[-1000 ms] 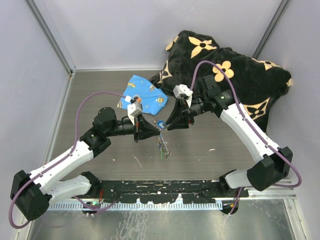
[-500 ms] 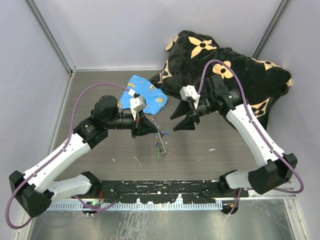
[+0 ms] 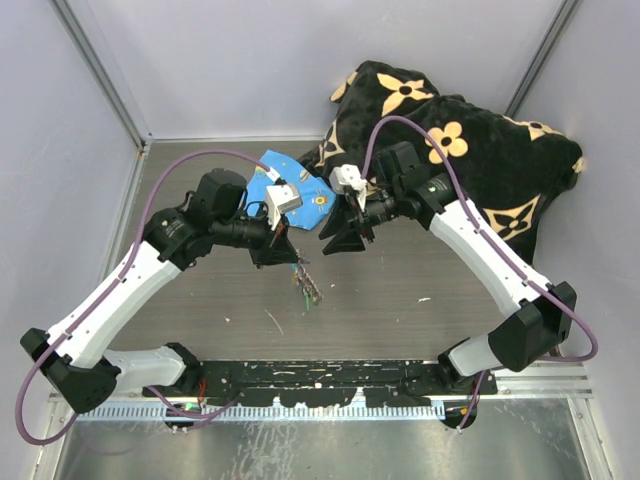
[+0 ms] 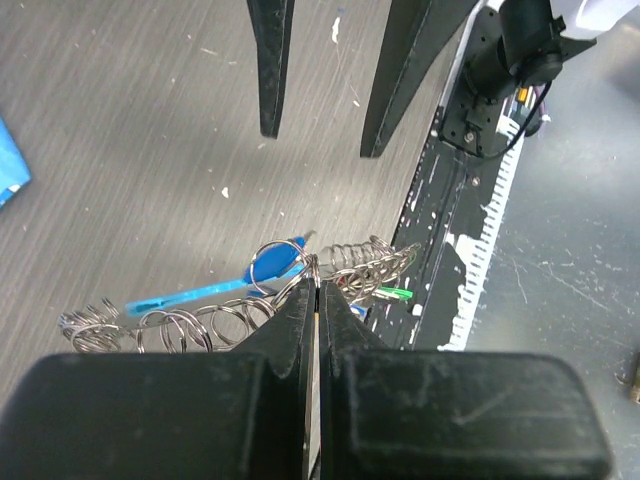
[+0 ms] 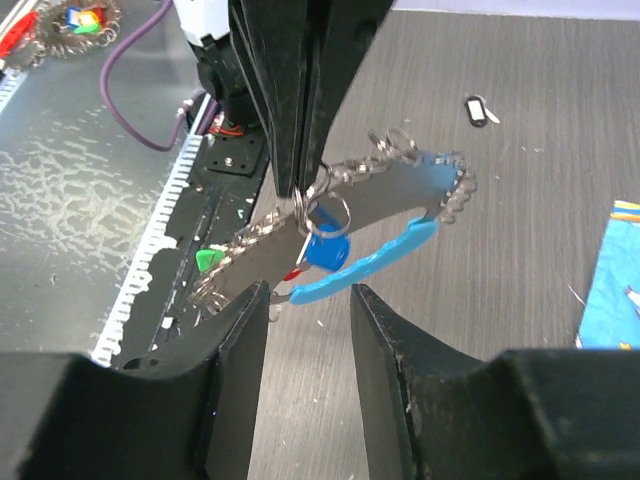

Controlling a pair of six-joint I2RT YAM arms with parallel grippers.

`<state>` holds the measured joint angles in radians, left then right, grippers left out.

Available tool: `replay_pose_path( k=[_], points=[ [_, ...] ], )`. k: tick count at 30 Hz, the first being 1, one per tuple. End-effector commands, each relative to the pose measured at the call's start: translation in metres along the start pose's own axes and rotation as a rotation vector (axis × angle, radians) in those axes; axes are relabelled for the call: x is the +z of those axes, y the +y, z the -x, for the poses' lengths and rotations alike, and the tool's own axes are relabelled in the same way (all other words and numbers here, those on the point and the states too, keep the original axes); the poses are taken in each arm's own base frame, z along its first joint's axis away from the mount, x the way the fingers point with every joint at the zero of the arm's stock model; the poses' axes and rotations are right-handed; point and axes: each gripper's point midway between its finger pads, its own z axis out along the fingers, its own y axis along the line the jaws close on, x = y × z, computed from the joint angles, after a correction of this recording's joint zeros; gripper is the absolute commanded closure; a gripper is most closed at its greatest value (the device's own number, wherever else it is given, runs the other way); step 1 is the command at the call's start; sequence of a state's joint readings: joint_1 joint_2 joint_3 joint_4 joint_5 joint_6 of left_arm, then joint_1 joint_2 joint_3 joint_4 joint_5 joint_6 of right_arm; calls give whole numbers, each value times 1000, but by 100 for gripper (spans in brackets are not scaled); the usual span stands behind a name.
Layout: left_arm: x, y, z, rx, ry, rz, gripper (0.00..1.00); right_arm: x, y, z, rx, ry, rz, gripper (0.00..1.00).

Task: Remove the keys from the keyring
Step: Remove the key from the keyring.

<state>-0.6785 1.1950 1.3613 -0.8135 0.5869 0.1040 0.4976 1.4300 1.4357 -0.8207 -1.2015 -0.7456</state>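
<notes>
My left gripper (image 3: 290, 256) is shut on the keyring (image 3: 306, 284), a chain of thin metal rings that hangs from it above the table. In the left wrist view the jaws (image 4: 316, 285) pinch one ring; the keyring (image 4: 190, 325) carries a light-blue curved piece (image 4: 190, 294), a blue key head (image 4: 278, 262) and a green key (image 4: 396, 292). My right gripper (image 3: 332, 243) is open just right of the keyring. In the right wrist view it (image 5: 308, 298) is open just short of the light-blue piece (image 5: 372, 261), blue key head (image 5: 326, 250) and green key (image 5: 208, 260).
A blue printed cloth (image 3: 296, 190) lies behind the grippers. A black cushion with tan flowers (image 3: 470, 140) fills the back right. A small dark key tag (image 5: 478, 110) lies on the table. The black base rail (image 3: 320, 375) runs along the near edge.
My left gripper has moved left with the keyring hanging from it. My right gripper has swung left, close to the keyring.
</notes>
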Motion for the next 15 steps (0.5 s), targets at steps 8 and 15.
replay_pose_path(
  k=[8, 15],
  points=[
    [-11, -16, 23, 55, -101, -49, 100, 29, 15, 32, -8, -64, 107, 57],
    [-7, -18, 26, 51, -130, -71, 100, 34, 27, 34, 0, -87, 171, 62]
  ],
)
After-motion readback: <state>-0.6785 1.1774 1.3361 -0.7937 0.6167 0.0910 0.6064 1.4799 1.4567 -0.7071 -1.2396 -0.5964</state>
